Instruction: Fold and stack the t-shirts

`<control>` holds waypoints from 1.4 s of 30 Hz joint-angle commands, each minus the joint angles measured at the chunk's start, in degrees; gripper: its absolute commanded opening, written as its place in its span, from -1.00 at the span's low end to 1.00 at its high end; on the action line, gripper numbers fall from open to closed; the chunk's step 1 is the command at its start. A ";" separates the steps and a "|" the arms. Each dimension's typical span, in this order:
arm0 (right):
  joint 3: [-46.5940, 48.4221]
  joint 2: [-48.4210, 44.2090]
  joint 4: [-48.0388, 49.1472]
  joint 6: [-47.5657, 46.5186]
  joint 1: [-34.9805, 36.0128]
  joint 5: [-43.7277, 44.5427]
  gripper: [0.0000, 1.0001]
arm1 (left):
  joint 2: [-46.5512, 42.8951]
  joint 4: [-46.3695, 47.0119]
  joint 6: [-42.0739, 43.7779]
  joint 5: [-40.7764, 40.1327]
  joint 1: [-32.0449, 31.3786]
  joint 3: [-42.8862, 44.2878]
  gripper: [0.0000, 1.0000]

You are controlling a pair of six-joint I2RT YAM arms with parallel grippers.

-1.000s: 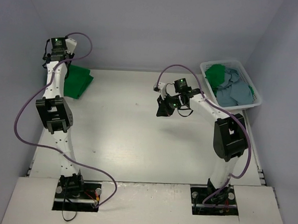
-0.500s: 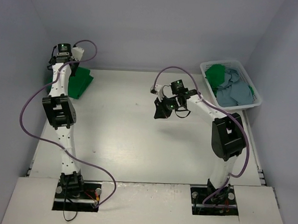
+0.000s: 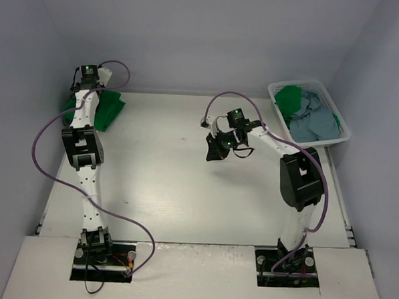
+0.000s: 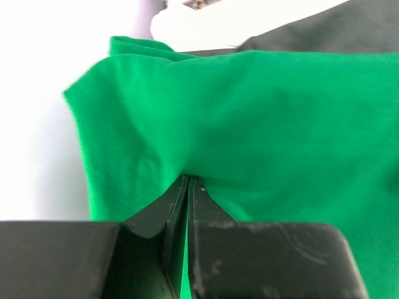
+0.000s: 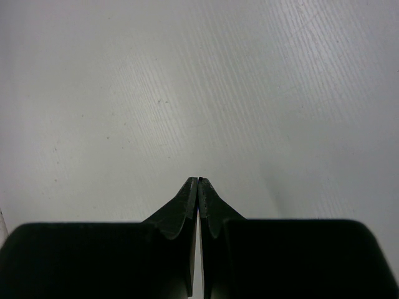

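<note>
- Top view: the left tool (image 3: 84, 83) is out at the far-left corner of the worktop (image 3: 171, 181), right over the folded green t-shirt (image 3: 108, 108). A second ago that wrist sat higher and further left, and it has since swung in over the cloth. The wrist hides the jaws from up here.
- Same view: the right tool (image 3: 214, 150) hangs over the bare middle of the worktop, closed and empty. It has only drifted a touch to the left and nearer.
- Same view: the white basket (image 3: 323, 84) at the far-right corner holds a second green t-shirt (image 3: 289, 97) and a light blue t-shirt (image 3: 311, 122), both crumpled.
- My read is that at least two shirts are folded and parked, and the rest of the pile hasn't been started.
- Left wrist: the left tool (image 4: 189, 177) is closed, after standing partly open a moment back. Its tips are buried in a pucker of the green t-shirt (image 4: 262, 118), with wrinkles running out from them. That looks like a pinch on a fold to me, probably to tidy or shift the shirt, though the cloth covers the very tips.
- Right wrist: the right tool (image 5: 198, 179) has its fingers pressed together with nothing between them, and only plain worktop (image 5: 187, 93) below.
- Brands and writing: none readable in any view, just small green lights on the wrists.
</note>
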 commanded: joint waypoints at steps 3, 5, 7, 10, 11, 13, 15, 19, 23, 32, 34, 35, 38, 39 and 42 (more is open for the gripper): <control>1.22 -0.17 0.32 -0.92 0.34 -0.85 -1.00 | -7.70 6.80 -0.23 -2.35 0.97 -1.68 -1.00; 1.14 -0.08 0.23 -0.93 0.43 -0.76 -1.00 | -8.32 8.03 0.47 -3.14 0.97 -2.65 -1.00; 1.14 -0.17 0.23 -0.92 0.51 -0.85 -1.00 | -8.41 9.60 1.52 -4.19 1.06 -3.45 -1.00; 1.22 -0.35 0.14 -0.92 0.60 -0.85 -1.00 | -7.71 10.49 2.41 -5.34 1.24 -2.66 -1.00; 1.22 -0.35 0.14 -0.92 0.60 -0.76 -1.00 | -7.62 10.84 2.41 -5.60 1.41 -2.66 -1.00; 1.14 -0.35 0.14 -1.01 0.60 -0.85 -1.00 | -7.71 11.89 2.15 -5.87 1.59 -2.66 -1.00; 1.14 0.00 0.05 -1.10 0.60 -0.85 -1.00 | -8.41 12.77 1.36 -5.78 1.94 -2.75 -1.00; 1.22 0.62 -0.03 -1.45 0.87 -0.85 -1.00 | -8.86 15.50 1.44 -6.13 2.29 -2.92 -1.00; 1.22 0.71 -0.12 -1.63 1.22 -0.85 -1.00 | -5.35 15.06 3.11 -7.45 2.29 0.58 -1.00; 1.40 1.06 -0.39 -1.80 1.39 -0.85 -1.00 | 1.86 14.54 5.31 -9.47 2.29 4.02 -1.00; 1.40 1.32 -0.39 -1.98 1.48 -0.85 -1.00 | 3.70 13.75 6.01 -9.47 2.38 4.81 -1.00; 1.40 1.41 -0.39 -1.98 1.57 -0.94 -1.00 | 4.24 13.75 6.10 -9.82 2.29 4.81 -1.00; 1.40 1.93 -0.48 -2.15 1.57 -0.94 -1.00 | 6.25 13.31 6.71 -9.91 2.38 4.90 -1.00; 1.40 2.02 -0.48 -2.24 1.57 -0.85 -1.00 | 6.70 13.22 6.54 -9.91 2.38 4.73 -1.00; 1.40 2.46 -0.48 -2.24 1.57 -0.85 -1.00 | 8.54 12.69 6.63 -10.09 2.38 5.16 -1.00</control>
